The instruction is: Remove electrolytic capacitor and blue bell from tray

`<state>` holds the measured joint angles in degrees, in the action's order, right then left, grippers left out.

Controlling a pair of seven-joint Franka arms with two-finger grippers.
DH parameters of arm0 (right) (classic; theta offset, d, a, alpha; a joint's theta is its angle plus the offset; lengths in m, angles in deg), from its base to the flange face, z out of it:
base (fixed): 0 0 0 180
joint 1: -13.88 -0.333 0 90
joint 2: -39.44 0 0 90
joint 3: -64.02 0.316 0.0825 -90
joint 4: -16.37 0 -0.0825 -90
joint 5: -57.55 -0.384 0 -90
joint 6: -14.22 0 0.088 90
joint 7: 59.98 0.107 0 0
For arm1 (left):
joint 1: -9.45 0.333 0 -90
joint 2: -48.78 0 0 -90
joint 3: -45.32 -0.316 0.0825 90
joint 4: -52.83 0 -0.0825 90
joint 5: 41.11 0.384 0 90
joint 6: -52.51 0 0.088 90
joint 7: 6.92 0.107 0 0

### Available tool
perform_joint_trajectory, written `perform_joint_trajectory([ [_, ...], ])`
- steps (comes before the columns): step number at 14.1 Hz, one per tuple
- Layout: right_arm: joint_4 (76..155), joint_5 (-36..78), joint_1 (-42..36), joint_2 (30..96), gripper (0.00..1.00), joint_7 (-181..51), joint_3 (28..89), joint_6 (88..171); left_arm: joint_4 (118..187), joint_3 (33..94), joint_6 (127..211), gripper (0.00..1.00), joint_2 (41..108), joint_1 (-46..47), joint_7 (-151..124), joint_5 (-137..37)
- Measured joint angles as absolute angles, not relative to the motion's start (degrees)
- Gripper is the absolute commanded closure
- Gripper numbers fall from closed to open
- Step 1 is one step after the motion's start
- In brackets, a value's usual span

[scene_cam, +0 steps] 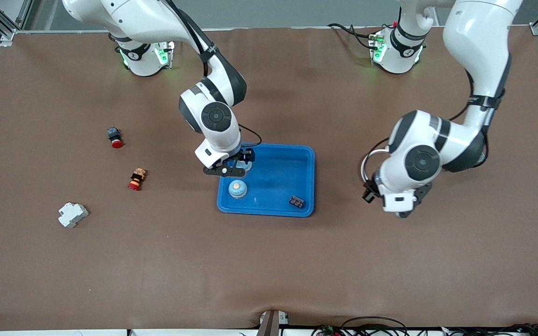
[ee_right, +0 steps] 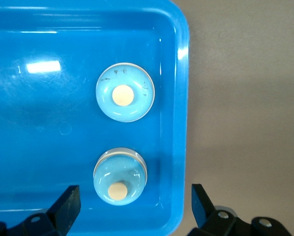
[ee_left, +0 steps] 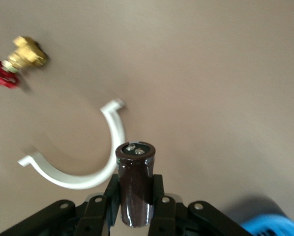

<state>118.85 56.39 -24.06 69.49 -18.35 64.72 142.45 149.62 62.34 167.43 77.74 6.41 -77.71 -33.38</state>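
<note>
Right tool (scene_cam: 234, 169) hangs over the blue tray (scene_cam: 307, 154), at the tray end toward the right arm, fingers (ee_right: 68, 204) spread wide and holding nothing. Two blue bells sit in the tray under it: one bell (ee_right: 125, 92) upright with its button facing up, the second bell (ee_right: 120, 176) just beside it and closer to the tool, looking slightly tilted, though that may be camera angle. The front view shows one bell (scene_cam: 237, 188) clearly; the other is mostly hidden under the tool.

Left tool (ee_left: 135, 209) is up over bare surface (scene_cam: 269, 270) toward the left arm's end, off the tray. It's clamped on a dark cylindrical capacitor (ee_left: 135, 189), terminals pointing away from the wrist. So the capacitor is in the air, not in the tray.

Left wrist view also shows a white C-shaped clamp (ee_left: 88, 172) on the surface and a brass valve with a red handle (ee_left: 19, 61) well apart from it.

A small black component (scene_cam: 296, 201) lies in the tray corner nearest the front camera, toward the left arm's end.

Toward the right arm's end of the surface: red pushbutton (scene_cam: 115, 137), a second red-capped button (scene_cam: 137, 179) nearer the camera, and a white breaker-like block (scene_cam: 72, 214) nearer still.
</note>
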Motion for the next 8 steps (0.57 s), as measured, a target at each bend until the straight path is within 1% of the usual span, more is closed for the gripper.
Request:
perform_joint_trajectory([
  [3, 118.0, 56.4, -24.7, 71.6, 0.0, -18.4, 64.8, 143.3, 152.8, 62.2, 167.4, 1.0, 78.7, 10.7, -76.7, -33.0],
  [5, 117.8, 56.4, -25.5, 72.4, 0.0, -18.4, 64.8, 143.8, 153.8, 62.2, 167.5, 1.0, 80.2, 12.7, -75.7, -32.9],
  [6, 117.8, 56.4, -25.8, 72.7, 0.0, -18.4, 64.8, 144.0, 154.0, 62.2, 167.5, 0.87, 81.0, 12.9, -75.6, -32.8],
  [7, 117.7, 56.4, -25.9, 72.9, 0.0, -18.4, 64.8, 144.3, 154.2, 62.2, 167.5, 0.68, 81.7, 12.9, -75.6, -32.7],
  [8, 117.7, 56.4, -26.0, 73.2, 0.0, -18.4, 64.8, 144.5, 154.5, 62.2, 167.5, 0.39, 82.1, 13.0, -75.6, -32.6],
])
